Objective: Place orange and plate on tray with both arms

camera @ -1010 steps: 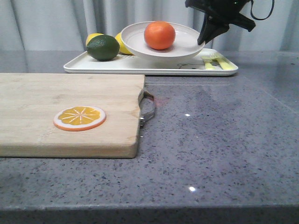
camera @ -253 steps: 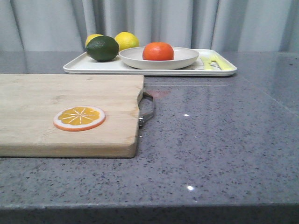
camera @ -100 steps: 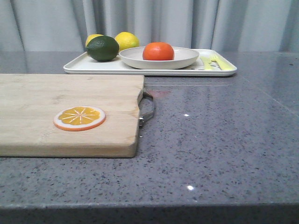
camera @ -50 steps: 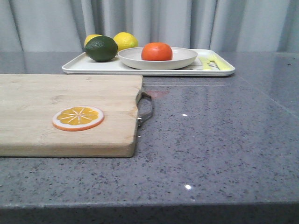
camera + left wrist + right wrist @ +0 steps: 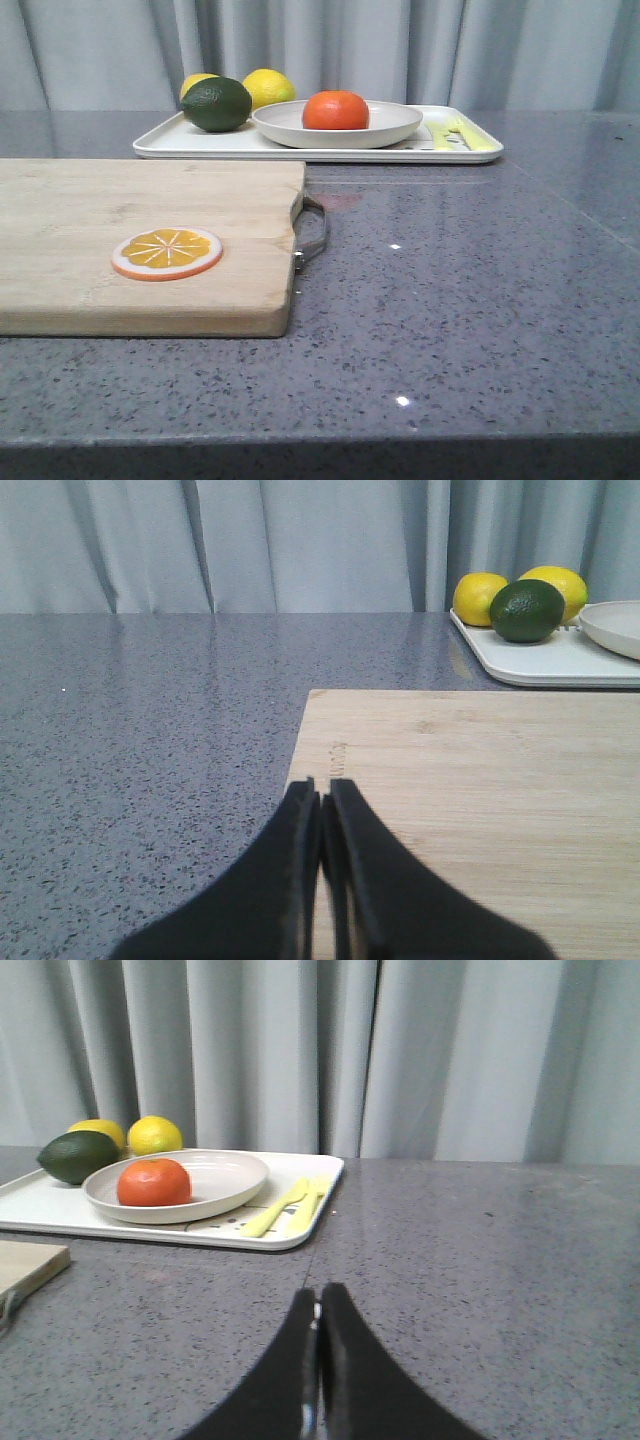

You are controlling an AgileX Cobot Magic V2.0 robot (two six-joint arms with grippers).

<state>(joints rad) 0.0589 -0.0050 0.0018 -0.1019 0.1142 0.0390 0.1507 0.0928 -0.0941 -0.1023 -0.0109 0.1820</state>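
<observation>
The orange lies in the off-white plate, and the plate rests on the white tray at the back of the table. The right wrist view shows the same: orange in the plate on the tray. Neither arm appears in the front view. My left gripper is shut and empty, low over the wooden cutting board. My right gripper is shut and empty over the grey counter, well short of the tray.
A dark green lime and two yellow lemons share the tray's left end. A cutting board with a metal handle carries a flat orange slice. Curtains hang behind the counter.
Ten seconds ago the right gripper was at the raised plate's rim over the tray; now the plate rests flat and both arms are out of the front view. The view shifted slightly in the last ten seconds.
</observation>
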